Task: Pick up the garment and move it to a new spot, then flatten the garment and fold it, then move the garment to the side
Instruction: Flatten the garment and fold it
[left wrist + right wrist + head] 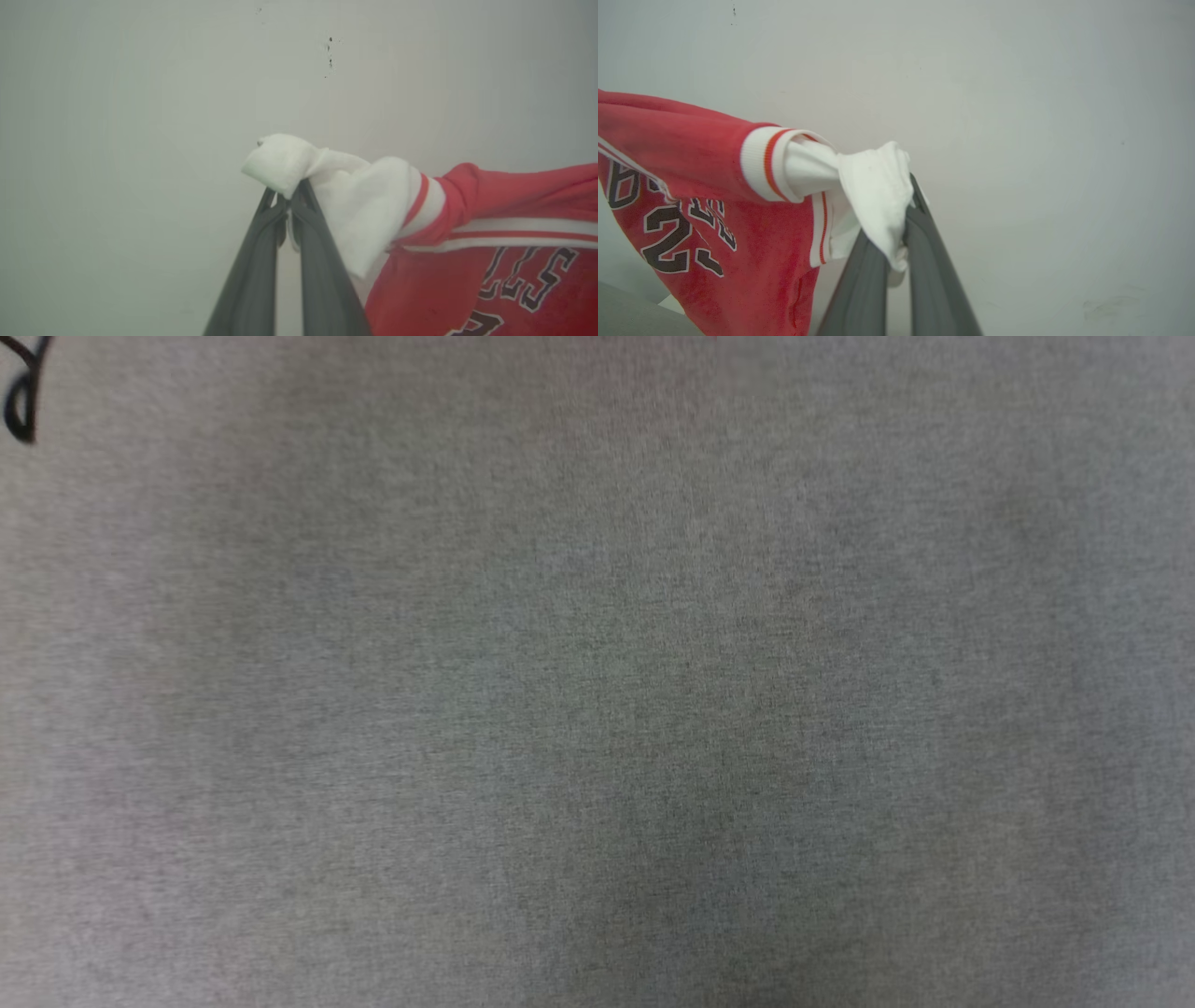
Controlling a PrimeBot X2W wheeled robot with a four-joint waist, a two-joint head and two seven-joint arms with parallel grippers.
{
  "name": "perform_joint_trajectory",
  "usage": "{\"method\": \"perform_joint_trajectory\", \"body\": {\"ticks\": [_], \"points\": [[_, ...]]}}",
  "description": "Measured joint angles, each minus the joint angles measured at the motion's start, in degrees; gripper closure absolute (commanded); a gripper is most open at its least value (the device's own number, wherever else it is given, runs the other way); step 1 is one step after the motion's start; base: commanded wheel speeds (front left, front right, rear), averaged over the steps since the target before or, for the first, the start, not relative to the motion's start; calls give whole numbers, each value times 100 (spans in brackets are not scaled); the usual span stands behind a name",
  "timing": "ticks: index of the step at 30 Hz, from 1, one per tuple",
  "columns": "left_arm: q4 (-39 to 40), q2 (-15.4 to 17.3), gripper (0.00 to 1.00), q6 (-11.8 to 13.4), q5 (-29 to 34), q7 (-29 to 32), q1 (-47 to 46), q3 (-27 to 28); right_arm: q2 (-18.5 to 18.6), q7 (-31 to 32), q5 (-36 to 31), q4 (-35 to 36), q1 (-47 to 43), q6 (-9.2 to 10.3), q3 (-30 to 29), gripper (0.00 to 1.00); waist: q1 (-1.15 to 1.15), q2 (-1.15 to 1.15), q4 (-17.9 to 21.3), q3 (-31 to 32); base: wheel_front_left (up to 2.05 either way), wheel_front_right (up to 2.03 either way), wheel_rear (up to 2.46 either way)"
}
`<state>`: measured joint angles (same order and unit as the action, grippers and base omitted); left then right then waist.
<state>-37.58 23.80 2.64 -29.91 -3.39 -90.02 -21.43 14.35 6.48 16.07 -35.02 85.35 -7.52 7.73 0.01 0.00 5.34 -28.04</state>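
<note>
1. The garment (pixel 504 200) hangs in the air before a pale wall (pixel 140 116). The left gripper (pixel 287 199) is pressed together on one white sleeve, and the right gripper (pixel 900 219) pinches the other.
2. It looks light, soft and limp (the body sags freely), so the sleeve ends or shoulders seem the best holds.
3. A grey fabric surface (pixel 597 709) lies under the head camera. A black cable (pixel 23 406) loops at its upper left corner and is probably no obstacle.
</note>
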Motion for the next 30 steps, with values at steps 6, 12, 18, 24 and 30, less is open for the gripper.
{"method": "perform_joint_trajectory", "body": {"ticks": [6, 12, 18, 24, 30], "points": [[-433, -37, 100, -104, -68, -252, -298, 91, -53, -485, -44, -441, 495, 0, 304, 100, 0, 0, 56, -374, 0, 0, 0], [-1094, -183, 100, -221, -285, -349, -151, 140, -225, -697, 65, -1015, 508, 0, 662, 100, 0, 0, 73, -713, 0, 0, 0], [-1858, -359, 100, -417, -569, -420, 260, 215, -332, -731, 435, -1621, 229, 0, 1009, 100, 0, 0, 20, -855, 0, 0, 0], [-2383, -572, 100, -641, -934, -450, 922, 368, -243, -743, 1068, -1789, -661, 0, 1392, 100, -1, 0, -109, -680, 0, 0, 0], [-2583, -794, 100, -859, -1288, -710, 2109, 490, 10, -787, 1806, -1295, -2231, 0, 1860, 100, -1, 0, -213, -153, 0, 0, 0]]}}
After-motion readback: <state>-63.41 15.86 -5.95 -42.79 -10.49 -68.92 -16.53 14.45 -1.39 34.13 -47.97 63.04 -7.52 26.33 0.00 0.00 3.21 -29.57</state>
